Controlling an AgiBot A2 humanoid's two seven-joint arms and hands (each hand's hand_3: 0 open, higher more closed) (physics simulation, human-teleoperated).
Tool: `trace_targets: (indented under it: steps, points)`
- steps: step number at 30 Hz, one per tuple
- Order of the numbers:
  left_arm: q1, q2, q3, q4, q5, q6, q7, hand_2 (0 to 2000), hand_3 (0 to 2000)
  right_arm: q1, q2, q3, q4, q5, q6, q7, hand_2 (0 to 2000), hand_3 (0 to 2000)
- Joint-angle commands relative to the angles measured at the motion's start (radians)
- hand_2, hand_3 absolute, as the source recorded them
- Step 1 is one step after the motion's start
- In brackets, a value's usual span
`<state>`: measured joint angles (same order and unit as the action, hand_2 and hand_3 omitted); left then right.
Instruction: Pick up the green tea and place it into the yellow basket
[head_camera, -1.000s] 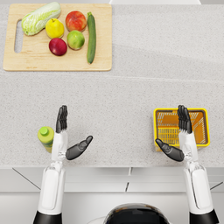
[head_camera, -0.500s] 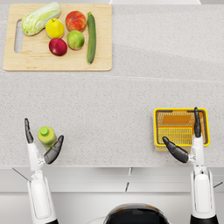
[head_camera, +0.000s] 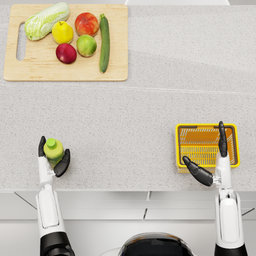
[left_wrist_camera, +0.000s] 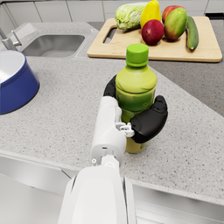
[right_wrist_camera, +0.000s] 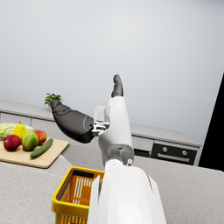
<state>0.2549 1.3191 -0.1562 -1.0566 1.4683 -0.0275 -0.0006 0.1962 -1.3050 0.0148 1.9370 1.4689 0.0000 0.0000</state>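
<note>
The green tea bottle (head_camera: 53, 150) with its green cap stands upright on the grey counter near the front left edge. My left hand (head_camera: 52, 159) wraps it, fingers (left_wrist_camera: 110, 87) on one side and the thumb (left_wrist_camera: 151, 120) pressed against the other. In the left wrist view the bottle (left_wrist_camera: 135, 83) still rests on the counter. The yellow basket (head_camera: 205, 126) sits at the front right, holding nothing. My right hand (head_camera: 212, 162) hovers over its near edge with fingers spread, holding nothing. The right wrist view shows that hand (right_wrist_camera: 94, 118) raised above the basket (right_wrist_camera: 72, 192).
A wooden cutting board (head_camera: 30, 70) at the back left carries a cabbage, fruit and a cucumber. The left wrist view shows a blue bowl (left_wrist_camera: 15, 81) and a steel sink (left_wrist_camera: 52, 43) beyond the bottle. The counter's front edge (head_camera: 130, 190) runs just on the near side of both hands.
My left hand has swung left and back to the bottle and its fingers have come in around it. The right hand has shifted right, over the basket's near edge.
</note>
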Motion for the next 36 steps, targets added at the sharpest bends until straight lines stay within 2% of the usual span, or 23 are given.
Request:
trace_targets:
  steps: [1,3,4,6,8,10,13,15,19,23,28,29,30,32,33,34,35,36]
  points:
    - [0.032,0.0,0.008,0.032,0.0,0.006,0.0,2000,1307,0.018,-0.005,0.01,0.005,0.0,0.0,0.0,0,0]
    - [0.029,0.001,0.012,0.039,0.001,0.024,0.0,2000,1960,0.018,-0.008,0.008,0.005,0.0,0.0,0.0,0,0]
    - [0.032,0.001,0.009,0.051,0.001,0.031,-0.002,2000,2000,0.024,-0.01,0.014,0.009,0.0,0.0,0.0,0,0]
    - [0.006,0.004,0.016,-0.015,0.001,0.036,-0.005,2000,2000,0.025,-0.014,0.016,0.009,0.0,0.0,0.0,0,0]
    - [-0.04,0.01,0.018,-0.219,0.001,0.045,-0.007,2000,2000,0.026,-0.017,0.026,0.01,0.0,0.0,0.0,0,0]
    - [-0.041,0.014,0.051,-0.428,0.002,0.035,-0.002,2000,2000,0.028,-0.022,0.086,-0.003,0.0,0.0,0.0,0,0]
    - [0.021,0.02,0.164,-0.636,0.001,0.022,-0.001,2000,2000,0.051,-0.05,0.214,-0.024,0.0,0.0,0.0,0,0]
    - [0.083,0.044,0.229,-0.71,0.001,-0.014,-0.001,2000,2000,0.076,-0.08,0.273,-0.056,0.0,0.0,0.0,0,0]
    - [0.199,0.136,0.333,-0.748,0.001,-0.039,-0.001,2000,2000,0.137,-0.138,0.31,-0.105,0.0,0.0,0.0,0,0]
    - [0.255,0.212,0.452,-0.735,0.001,-0.048,-0.001,2000,2000,0.179,-0.176,0.332,-0.148,0.0,0.0,0.0,0,0]
    - [0.26,0.246,0.607,-0.682,0.0,-0.063,-0.003,2000,2000,0.235,-0.225,0.347,-0.187,0.0,0.0,0.0,0,0]
    - [0.532,-0.092,1.017,-0.671,0.0,-0.061,-0.004,2000,2000,0.246,-0.234,0.355,-0.195,0.0,0.009,0.0,0,0]
    - [0.315,0.16,0.733,-0.661,0.0,-0.049,-0.003,2000,2000,0.259,-0.246,0.363,-0.202,0.0,0.047,-0.001,0,0]
    - [0.328,0.141,0.78,-0.654,0.005,-0.032,-0.002,2000,2000,0.287,-0.263,0.373,-0.213,0.003,0.075,-0.003,0,0]
    - [0.332,0.135,0.791,-0.657,0.008,-0.024,-0.002,2000,2000,0.521,0.075,0.734,-0.223,0.004,0.086,-0.005,0,0]
    - [0.334,0.124,0.802,-0.666,0.01,-0.025,-0.002,2000,2000,0.345,-0.184,0.457,-0.231,0.006,0.057,-0.005,0,0]
    - [0.332,0.115,0.807,-0.672,0.009,-0.012,-0.002,2000,2000,0.348,-0.159,0.472,-0.224,0.005,0.068,-0.005,1361,327]
    - [0.334,0.109,0.804,-0.665,0.007,-0.022,-0.007,2000,2000,0.347,-0.163,0.469,-0.23,0.005,0.22,-0.003,2000,653]
